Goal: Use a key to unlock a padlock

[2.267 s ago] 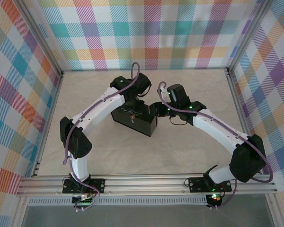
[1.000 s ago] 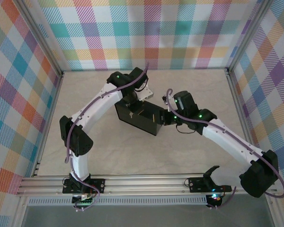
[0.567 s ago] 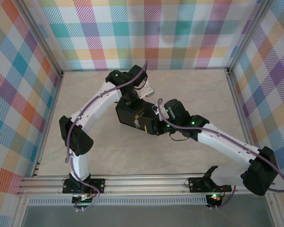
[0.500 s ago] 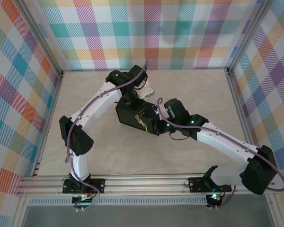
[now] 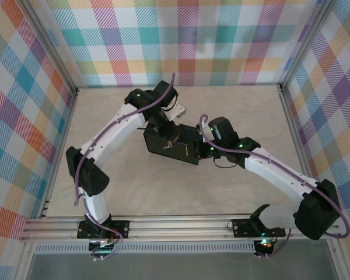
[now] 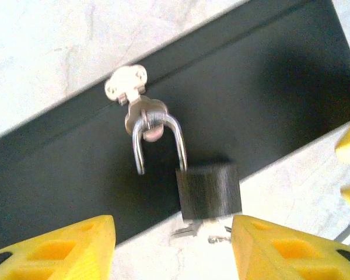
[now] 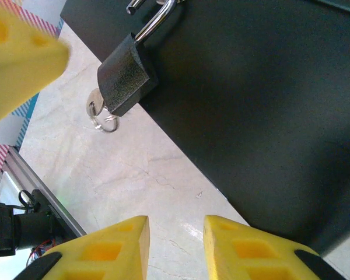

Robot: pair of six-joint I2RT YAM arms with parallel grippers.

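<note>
**Shackle sprung, right arm backed off**

Top view: half a second ago the right gripper (image 5: 204,150) was at the front of the black box (image 5: 184,153). It now sits at the box's right end, while the left arm reaches over the far side.

Left wrist: the padlock (image 6: 209,191) hangs from the hasp (image 6: 127,87) with one shackle leg free and the key (image 6: 201,231) in its base. Unlocking looks done. The left gripper (image 6: 172,248) is wide and empty.

Right wrist: the fingers are narrowly parted and hold nothing.

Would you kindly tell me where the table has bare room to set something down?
The widest bare table lies on the near side of the black box, between the left arm and right arm. The far right corner is also bare. Around the box and padlock, where both arms meet, it is crowded.
</note>
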